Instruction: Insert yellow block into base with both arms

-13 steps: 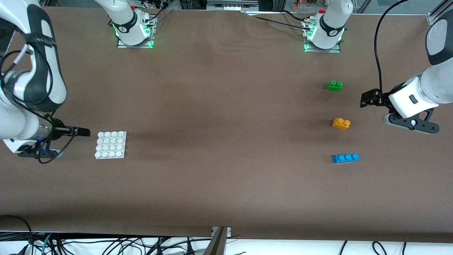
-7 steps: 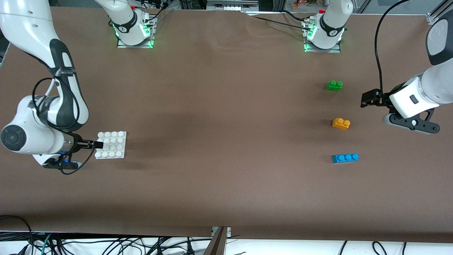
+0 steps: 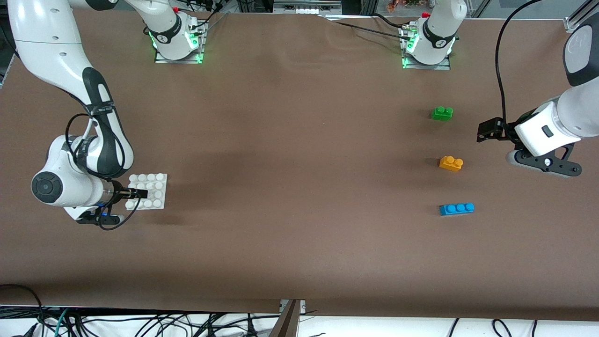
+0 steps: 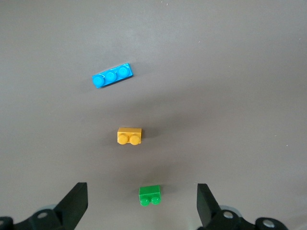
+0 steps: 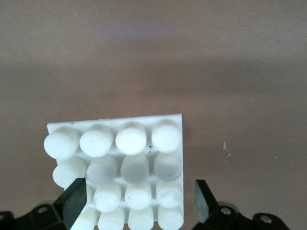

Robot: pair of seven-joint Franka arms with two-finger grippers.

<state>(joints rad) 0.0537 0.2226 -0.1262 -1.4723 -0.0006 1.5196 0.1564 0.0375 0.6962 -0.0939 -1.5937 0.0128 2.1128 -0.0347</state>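
While my left claw [image 3: 484, 129] waits wide open high above the table, my right claw [image 3: 139, 193], also wide, straddles the flat white studded plate's [image 3: 158, 181] edge at the desk's [image 3: 299, 187] right-arm end.

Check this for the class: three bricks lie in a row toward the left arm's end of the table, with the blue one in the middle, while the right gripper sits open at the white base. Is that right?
Not quite. The front view shows the yellow block in the middle, between the green brick and the blue brick, which lies nearest the front camera. The rest holds: the right gripper is open at the base.
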